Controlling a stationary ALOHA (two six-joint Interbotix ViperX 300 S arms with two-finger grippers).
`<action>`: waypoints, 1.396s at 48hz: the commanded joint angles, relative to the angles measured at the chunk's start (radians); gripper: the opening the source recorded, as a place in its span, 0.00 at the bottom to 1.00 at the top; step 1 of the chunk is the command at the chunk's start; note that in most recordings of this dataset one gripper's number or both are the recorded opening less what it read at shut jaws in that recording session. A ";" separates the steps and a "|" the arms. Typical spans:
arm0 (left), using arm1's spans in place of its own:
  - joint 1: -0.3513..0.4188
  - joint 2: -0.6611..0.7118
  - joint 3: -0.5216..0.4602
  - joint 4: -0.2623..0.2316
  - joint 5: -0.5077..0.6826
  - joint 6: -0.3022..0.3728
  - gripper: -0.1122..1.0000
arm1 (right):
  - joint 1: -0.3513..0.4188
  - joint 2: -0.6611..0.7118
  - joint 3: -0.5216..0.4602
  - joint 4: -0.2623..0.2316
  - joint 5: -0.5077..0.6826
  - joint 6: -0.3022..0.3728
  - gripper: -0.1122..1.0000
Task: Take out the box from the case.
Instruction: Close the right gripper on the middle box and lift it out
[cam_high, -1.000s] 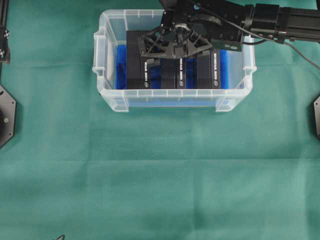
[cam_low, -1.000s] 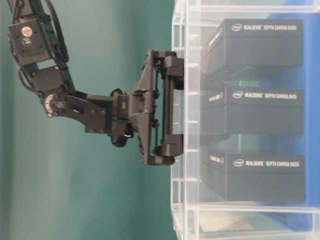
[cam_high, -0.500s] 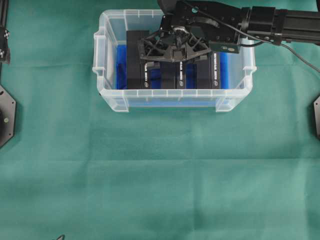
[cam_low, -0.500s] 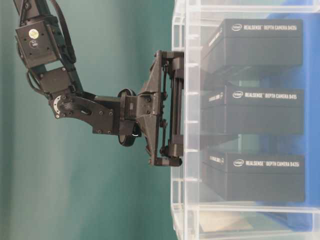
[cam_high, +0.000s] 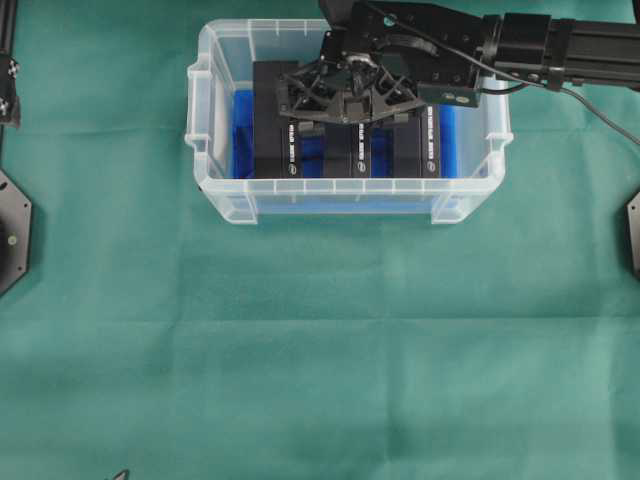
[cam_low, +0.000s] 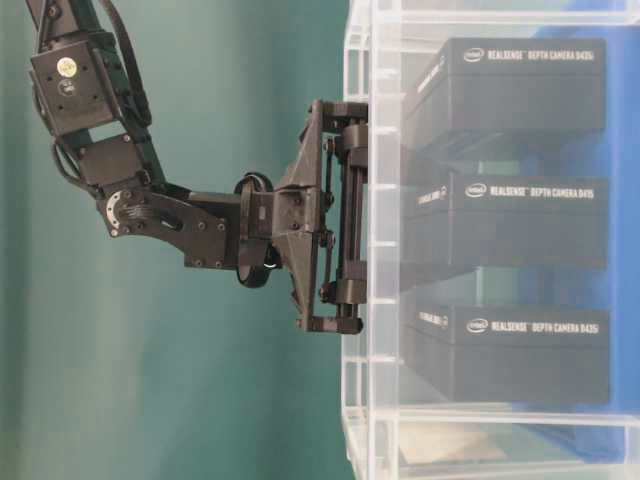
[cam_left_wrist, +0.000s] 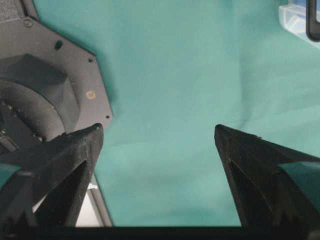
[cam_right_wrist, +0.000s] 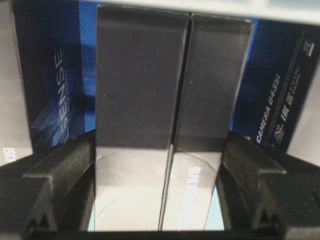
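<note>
I see three black rectangular boxes standing side by side in the clear plastic case (cam_high: 350, 195) at the table's far side. My right gripper (cam_high: 345, 100) straddles the middle box (cam_right_wrist: 170, 110), fingers (cam_right_wrist: 65, 175) at its sides; whether they pinch it I cannot tell. My left gripper (cam_left_wrist: 157, 137) is spread wide over green cloth (cam_high: 320, 350).
</note>
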 joint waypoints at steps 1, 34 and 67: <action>0.000 0.000 -0.011 0.000 -0.002 0.000 0.96 | 0.000 -0.025 -0.023 0.000 0.008 0.002 0.70; 0.000 -0.002 -0.011 0.000 -0.003 0.000 0.96 | 0.002 -0.112 -0.207 -0.003 0.262 -0.002 0.70; 0.000 -0.002 -0.012 0.000 -0.003 -0.006 0.96 | 0.014 -0.138 -0.457 -0.038 0.523 -0.002 0.70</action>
